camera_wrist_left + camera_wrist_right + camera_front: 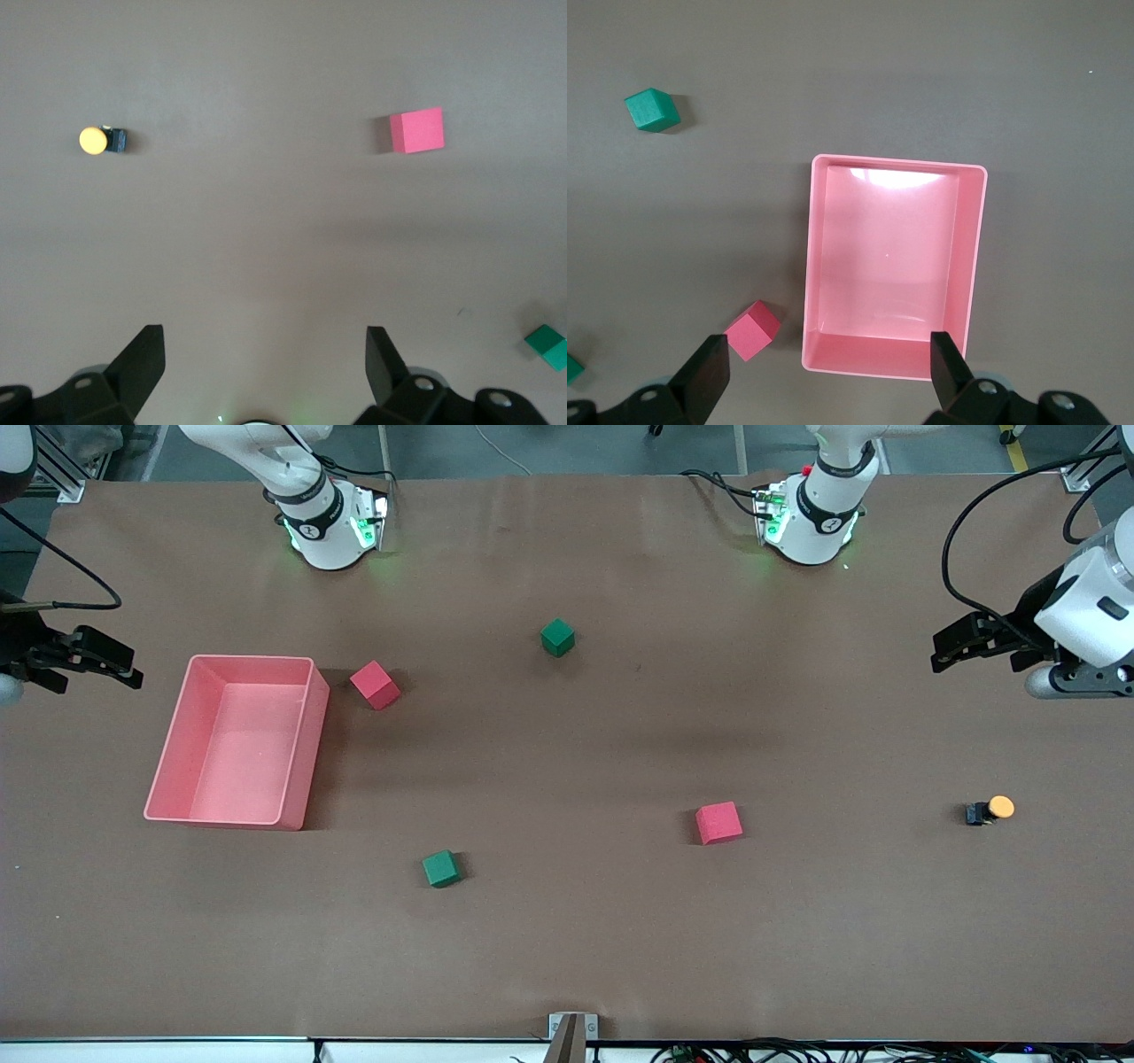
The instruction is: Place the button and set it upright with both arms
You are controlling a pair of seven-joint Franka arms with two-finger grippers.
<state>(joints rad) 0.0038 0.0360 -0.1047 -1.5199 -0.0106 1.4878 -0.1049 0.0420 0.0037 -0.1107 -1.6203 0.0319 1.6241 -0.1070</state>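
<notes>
The button [990, 810] lies on its side on the brown table toward the left arm's end, its orange cap [1001, 807] facing sideways and its black body flat on the table. The left wrist view shows the same button [102, 140]. My left gripper [941, 651] hangs open over bare table at that end, apart from the button, and nothing sits between its fingers [146, 354]. My right gripper [131, 669] hangs open over the table's right-arm end, beside the pink bin, also holding nothing.
An empty pink bin [251, 659] stands toward the right arm's end, with a red cube [375, 685] beside it. A second red cube [718, 822] and two green cubes [557, 638] [441, 868] are scattered mid-table.
</notes>
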